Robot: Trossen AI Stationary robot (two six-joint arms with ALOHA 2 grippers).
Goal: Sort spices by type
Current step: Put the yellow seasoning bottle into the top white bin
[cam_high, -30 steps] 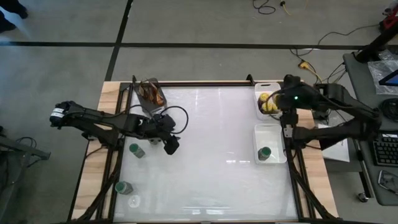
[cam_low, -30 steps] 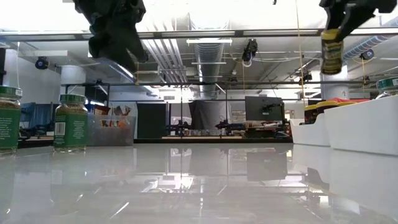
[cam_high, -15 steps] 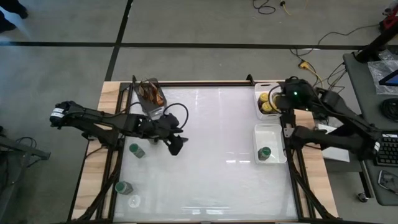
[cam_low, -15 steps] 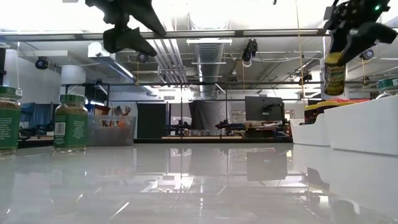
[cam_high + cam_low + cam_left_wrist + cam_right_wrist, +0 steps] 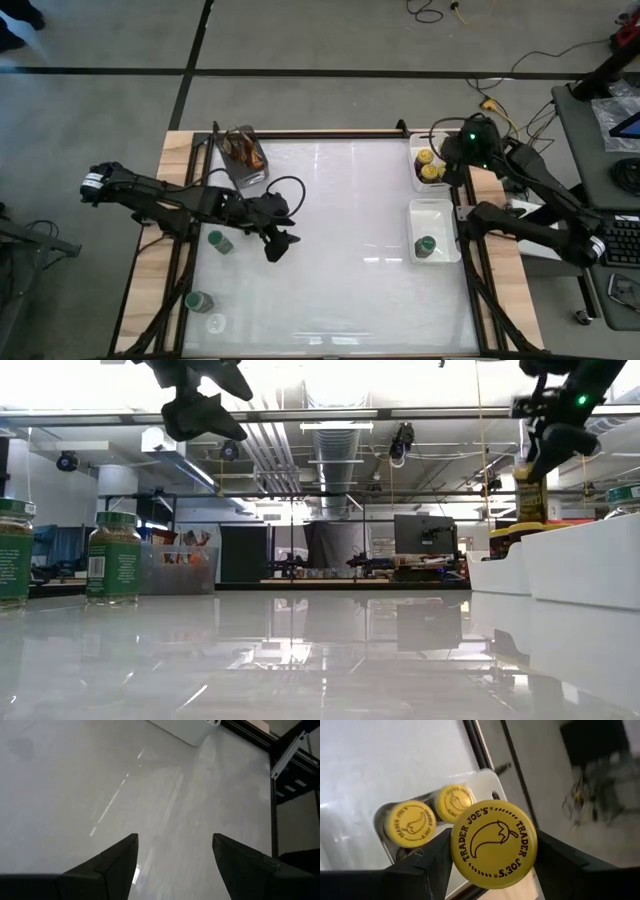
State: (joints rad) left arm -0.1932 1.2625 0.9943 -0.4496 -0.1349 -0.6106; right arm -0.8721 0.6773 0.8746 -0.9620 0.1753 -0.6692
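- Table [image 5: 330, 250]: most of the shot is taken up by it; two green-lid jars [image 5: 218, 241] are parked near its left edge.
- Two trays: the far tray [image 5: 415, 150] is loaded with two yellow-lid jars [image 5: 412, 822]; one green jar [image 5: 426, 245] is sat in the near tray [image 5: 432, 212].
- Left gripper [image 5: 172, 865]: held wide apart, empty, above the table.
- Right gripper [image 5: 492, 860]: clamped on a yellow jar [image 5: 493, 844], held over the far tray.

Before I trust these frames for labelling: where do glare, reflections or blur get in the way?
High view: pale glare streaks on the white table. Low view: ceiling lights blow out the top, the tabletop mirrors the room, and the green-lidded jars sit backlit. Left wrist view: streaks of glare between the open fingers. Right wrist view: the held yellow lid reads sharp, the room beyond soft.
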